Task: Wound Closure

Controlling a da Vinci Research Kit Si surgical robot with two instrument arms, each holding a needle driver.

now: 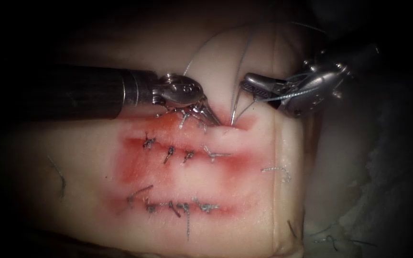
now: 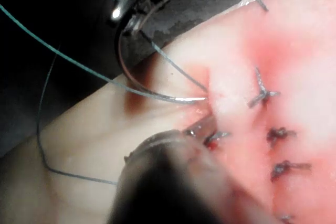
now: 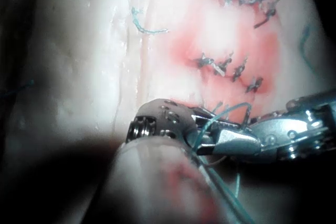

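Note:
The tissue (image 1: 244, 191) carries three red cuts. My right tool (image 1: 245, 85) is shut on the curved needle (image 1: 235, 107) near its back end. The needle curves down and its tip touches the tissue at the right end of the top cut (image 1: 225, 125); in the left wrist view the needle (image 2: 131, 77) points at that edge. Thread (image 1: 206, 48) loops up behind both tools and lies over the right tool. My left tool (image 1: 214, 120) comes in from the left, its jaws together on the tissue edge just left of the needle tip. The left tool (image 3: 273, 140) is also seen in the right wrist view.
Knotted stitches close the middle cut (image 1: 178, 154) and the lower cut (image 1: 180, 207), and several sit on the top cut under the left tool. Cut thread ends lie at the right (image 1: 276, 170) and far left (image 1: 59, 177). The tissue's right edge (image 1: 277, 205) drops off.

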